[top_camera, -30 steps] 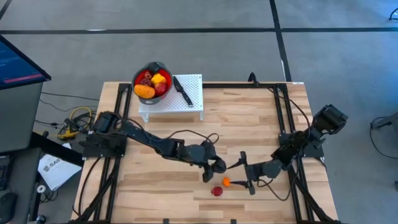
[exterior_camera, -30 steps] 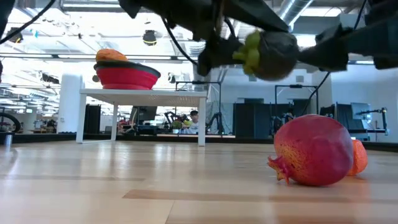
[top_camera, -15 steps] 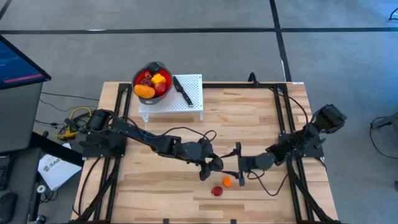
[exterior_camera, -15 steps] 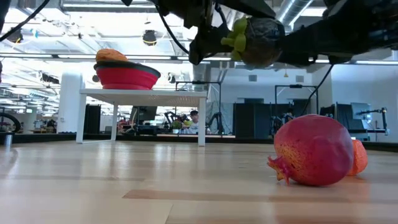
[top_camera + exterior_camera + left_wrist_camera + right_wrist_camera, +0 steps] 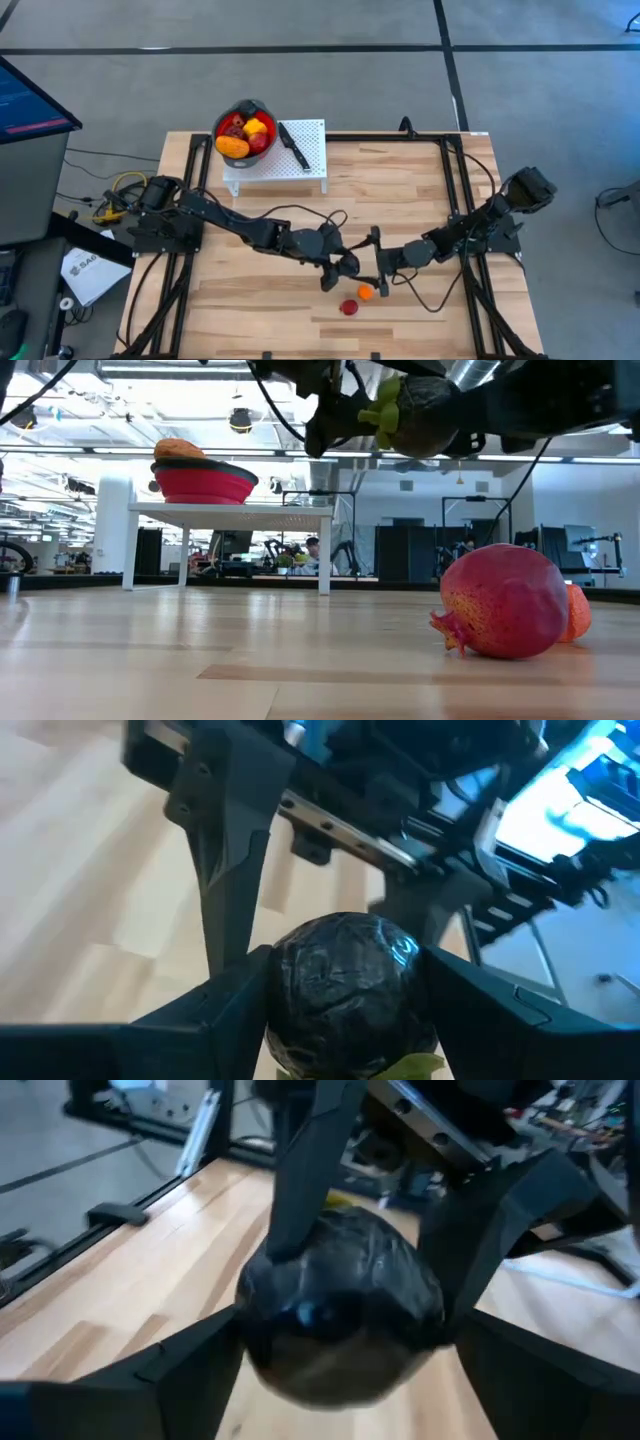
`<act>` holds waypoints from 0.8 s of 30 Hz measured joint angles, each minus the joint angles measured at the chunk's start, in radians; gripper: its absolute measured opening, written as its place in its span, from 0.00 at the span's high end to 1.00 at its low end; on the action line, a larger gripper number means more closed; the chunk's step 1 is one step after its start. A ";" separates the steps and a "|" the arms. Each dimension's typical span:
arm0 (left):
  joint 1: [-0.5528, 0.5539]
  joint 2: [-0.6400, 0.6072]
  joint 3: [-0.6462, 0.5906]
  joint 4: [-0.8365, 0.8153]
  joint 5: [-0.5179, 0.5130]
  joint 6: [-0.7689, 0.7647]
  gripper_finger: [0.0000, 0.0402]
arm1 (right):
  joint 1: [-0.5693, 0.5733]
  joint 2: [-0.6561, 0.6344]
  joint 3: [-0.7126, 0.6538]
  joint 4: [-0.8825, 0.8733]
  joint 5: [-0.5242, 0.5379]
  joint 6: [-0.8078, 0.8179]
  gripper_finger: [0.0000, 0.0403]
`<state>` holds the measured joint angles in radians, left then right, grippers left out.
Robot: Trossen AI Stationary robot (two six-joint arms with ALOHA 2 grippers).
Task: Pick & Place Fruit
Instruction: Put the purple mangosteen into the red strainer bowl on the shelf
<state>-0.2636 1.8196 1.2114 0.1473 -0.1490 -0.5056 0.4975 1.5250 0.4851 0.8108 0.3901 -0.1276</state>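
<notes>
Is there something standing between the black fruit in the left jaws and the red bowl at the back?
Nothing visible. The left gripper holds the black fruit above the table; bare wood lies between it and the red bowl, which sits on a white stand.

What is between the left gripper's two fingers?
A black fruit, clamped between the left gripper's fingers, shown in the left wrist view.

Bowl [image 5: 245, 128] with fruit on small stand [image 5: 310, 172] at desk's [image 5: 400, 190] far edge, knife [image 5: 293, 145] beside it. Two fruits on desk near front: one [image 5: 348, 307] just left of other [image 5: 365, 292].
</notes>
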 joint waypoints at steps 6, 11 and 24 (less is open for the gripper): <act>0.000 -0.001 0.000 -0.005 -0.024 0.000 0.41 | -0.030 0.001 0.021 -0.012 0.003 0.018 0.11; -0.001 -0.001 0.000 -0.007 -0.030 0.003 0.41 | -0.021 0.001 0.030 -0.025 0.009 0.002 0.15; 0.007 -0.011 -0.006 0.005 0.010 0.161 0.31 | -0.005 0.075 0.022 0.040 0.012 0.162 0.34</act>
<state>-0.2568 1.8087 1.2057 0.1522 -0.1388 -0.3443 0.4926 1.5998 0.5076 0.8506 0.4025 0.0344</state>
